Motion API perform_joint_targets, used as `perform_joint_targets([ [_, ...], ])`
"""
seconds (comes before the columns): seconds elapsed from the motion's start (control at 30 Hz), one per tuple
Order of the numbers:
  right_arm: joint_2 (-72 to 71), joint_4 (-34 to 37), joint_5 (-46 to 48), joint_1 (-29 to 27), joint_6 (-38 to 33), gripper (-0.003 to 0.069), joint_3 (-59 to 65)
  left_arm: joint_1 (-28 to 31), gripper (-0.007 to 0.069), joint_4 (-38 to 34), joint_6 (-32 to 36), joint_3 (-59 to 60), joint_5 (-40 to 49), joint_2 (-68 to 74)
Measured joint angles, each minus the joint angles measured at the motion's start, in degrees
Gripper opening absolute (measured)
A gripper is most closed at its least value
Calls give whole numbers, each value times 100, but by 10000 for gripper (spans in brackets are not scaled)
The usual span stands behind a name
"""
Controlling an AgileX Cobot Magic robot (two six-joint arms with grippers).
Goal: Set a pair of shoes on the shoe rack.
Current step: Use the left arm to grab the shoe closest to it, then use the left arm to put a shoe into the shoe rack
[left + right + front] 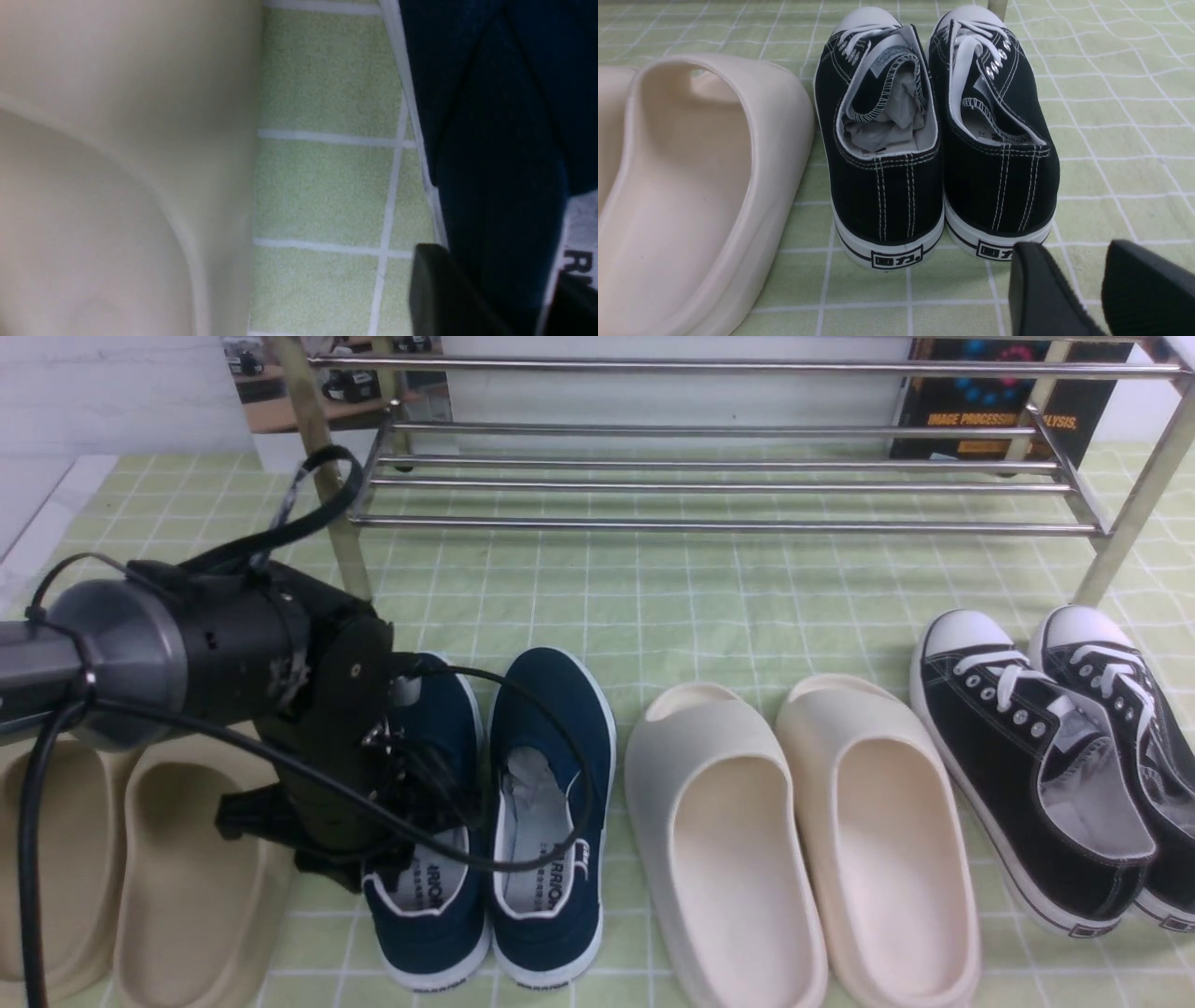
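The grip looks like the weak spot. The left gripper [500, 289] takes the nearer navy shoe [431, 905] only by its thin canvas side wall near the heel, so on a lift the shoe may hang toe-down, swing and slip free, or catch its toe on the front bar of the shoe rack [728, 526]. The black cable [585, 775] looping over its mate [553, 709] could snag and drag that shoe. The right gripper [1080, 275] faces the heels of the black sneakers [934, 154], the wrong pair, so a reach from there risks a mix-up. Both navy shoes stand side by side on the green mat [747, 607] at the lower centre-left of the front view, well short of the rack across the top. The left arm [140, 649] lies level from the left edge, wrist bent downward. Its 2 fingers [434, 289] straddle the wall, 1 outside and 1 inside; whether they pinch it I cannot tell. The right fingers [1041, 289] stand apart, empty.
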Motion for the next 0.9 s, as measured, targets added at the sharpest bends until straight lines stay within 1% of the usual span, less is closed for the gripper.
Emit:
perform_joint_targets([
  [0.03,0,0,0,0,0,246,0,0,59,0,-2,0,22,-7],
  [0.07,0,0,0,0,0,246,0,0,13,7,-2,-5,85,-48],
  [0.1,0,0,0,0,0,246,0,0,4,19,-2,-18,176,-98],
  [0.23,0,0,0,0,0,246,0,0,7,1,191,-201,804,-527],
  [0.27,0,0,0,0,0,246,0,0,7,1,204,-235,844,-554],
  [0.33,0,0,0,0,0,246,0,0,7,1,377,-520,1260,-917],
  [0.5,0,0,0,0,0,246,0,0,7,1,661,-1115,1310,-1106],
  [0.67,0,0,0,0,0,246,0,344,7,-322,968,-1935,1358,-632],
  [0.8,0,0,0,0,0,246,0,682,7,-701,1214,-2666,1435,13],
  [0.9,0,0,0,0,0,246,0,778,7,-784,1320,-3180,1435,369],
])
